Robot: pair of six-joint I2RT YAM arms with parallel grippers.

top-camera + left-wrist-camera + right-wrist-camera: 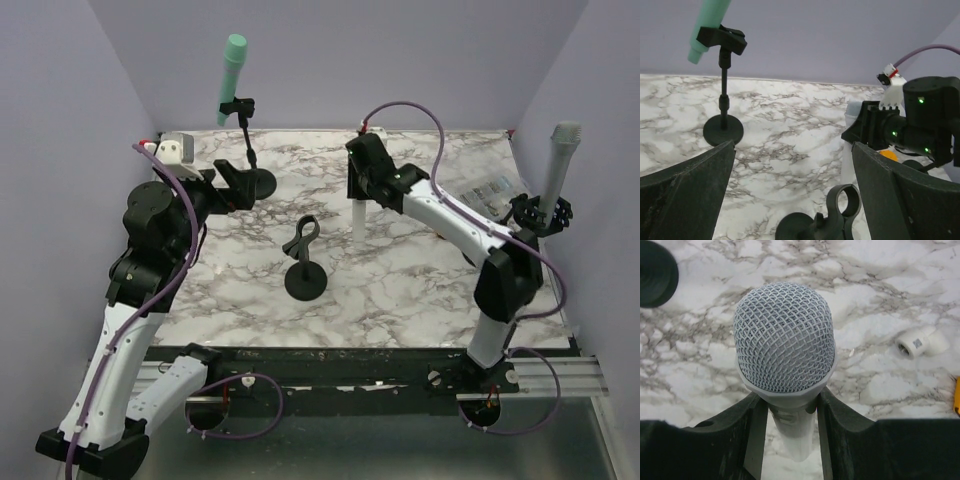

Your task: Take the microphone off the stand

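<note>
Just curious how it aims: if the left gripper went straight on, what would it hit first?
Hard to say. The empty stand's clip shows low between the open fingers of the left gripper, but depth is unclear, so I can't tell whether it would meet that, or pass above it and meet the marble table or something beyond.

On the table (420,285), an empty stand (304,272) is centred; the mic (358,218) is held up by the right gripper at its 2 o'clock, a second stand (251,165) is at 11.

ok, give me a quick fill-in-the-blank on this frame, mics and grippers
The right gripper is ____ on the white microphone.
The left gripper is ____.
The clip of the middle stand is ____.
The back-left stand holds a ____ microphone.
Missing: shut; open; empty; green.
</note>
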